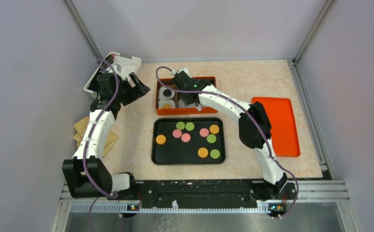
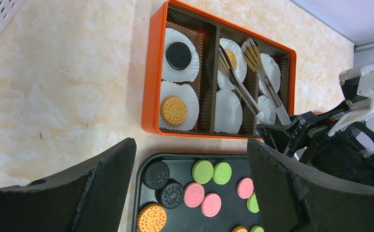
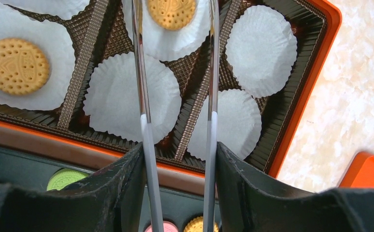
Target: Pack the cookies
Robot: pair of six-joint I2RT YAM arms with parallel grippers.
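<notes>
The right claw (image 3: 179, 152) is squeezing a pair of tongs (image 3: 142, 82), one metal arm pressed against each finger, and the tongs are reaching ahead of it over the orange box (image 3: 315, 63). The left claw (image 2: 190, 145) is hanging with its fingers wide apart and nothing between them (the box is lying ahead of it, the black tray (image 2: 139, 191) just beneath). Most of the cookies (image 2: 203, 171) are sitting loose on that tray, under and behind the right claw, while three are resting on paper cups (image 3: 117, 96) in the box.
</notes>
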